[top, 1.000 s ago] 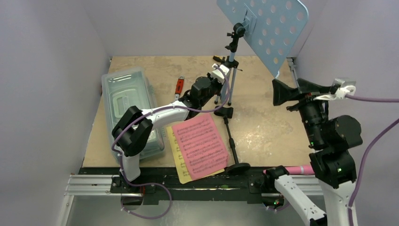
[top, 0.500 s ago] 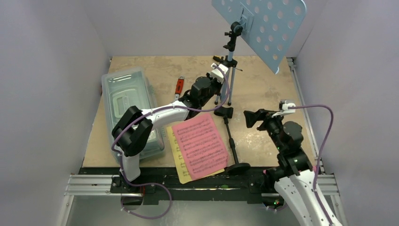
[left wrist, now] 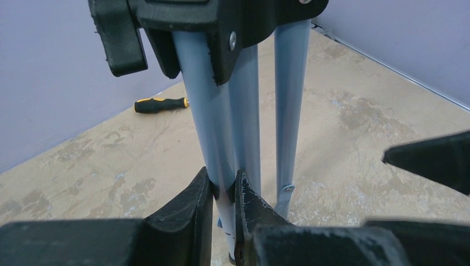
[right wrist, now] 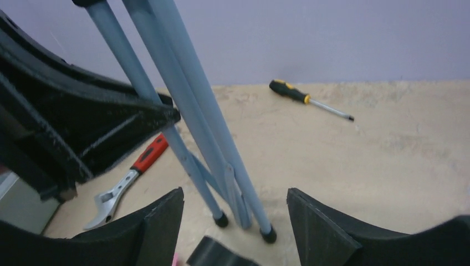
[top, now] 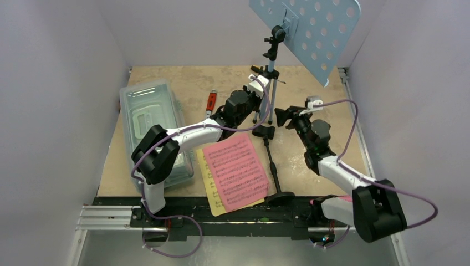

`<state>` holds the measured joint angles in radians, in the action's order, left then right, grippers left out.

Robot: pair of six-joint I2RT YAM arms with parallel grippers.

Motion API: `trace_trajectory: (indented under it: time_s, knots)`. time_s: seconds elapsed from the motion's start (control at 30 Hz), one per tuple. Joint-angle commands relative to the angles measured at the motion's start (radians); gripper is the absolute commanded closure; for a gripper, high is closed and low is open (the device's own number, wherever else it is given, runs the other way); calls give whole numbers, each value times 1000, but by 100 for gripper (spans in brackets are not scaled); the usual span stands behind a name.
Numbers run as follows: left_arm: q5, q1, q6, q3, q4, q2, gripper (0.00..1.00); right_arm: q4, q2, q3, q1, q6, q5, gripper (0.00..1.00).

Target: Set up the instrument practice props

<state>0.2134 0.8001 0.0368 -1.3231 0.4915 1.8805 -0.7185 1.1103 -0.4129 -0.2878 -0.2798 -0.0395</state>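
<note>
The light blue perforated music stand [top: 310, 33] is upright at the back on its folded tripod [top: 267, 108]. My left gripper [top: 259, 88] is shut on one tripod leg [left wrist: 205, 111], which is pinched between the fingertips [left wrist: 223, 180]. My right gripper [top: 284, 117] is open and well above the table beside the tripod's legs. The legs [right wrist: 183, 100] stand just beyond its spread jaws [right wrist: 234, 194] and it touches nothing. Pink sheet music [top: 235, 169] lies on a yellow page [top: 209, 191] at the front. The black mic stand [top: 271, 160] lies flat, its round base [top: 281, 197] at the near edge.
A clear lidded box [top: 152, 130] sits at the left under my left arm. A red-handled wrench [top: 211, 101] lies left of the tripod. A yellow-and-black screwdriver [right wrist: 307, 100] lies near the back wall. Purple walls enclose the table on three sides.
My right arm has swung from high on the right, down and left to the tripod's legs, its jaws narrowing a little. The left gripper has stayed clamped on the leg.
</note>
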Motion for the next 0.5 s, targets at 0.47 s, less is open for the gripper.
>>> trace_trajectory:
  time_s: [0.47]
  knots:
    - [12, 2, 38, -18, -121, 14, 100, -474, 379, -219, -36, 169, 37, 40]
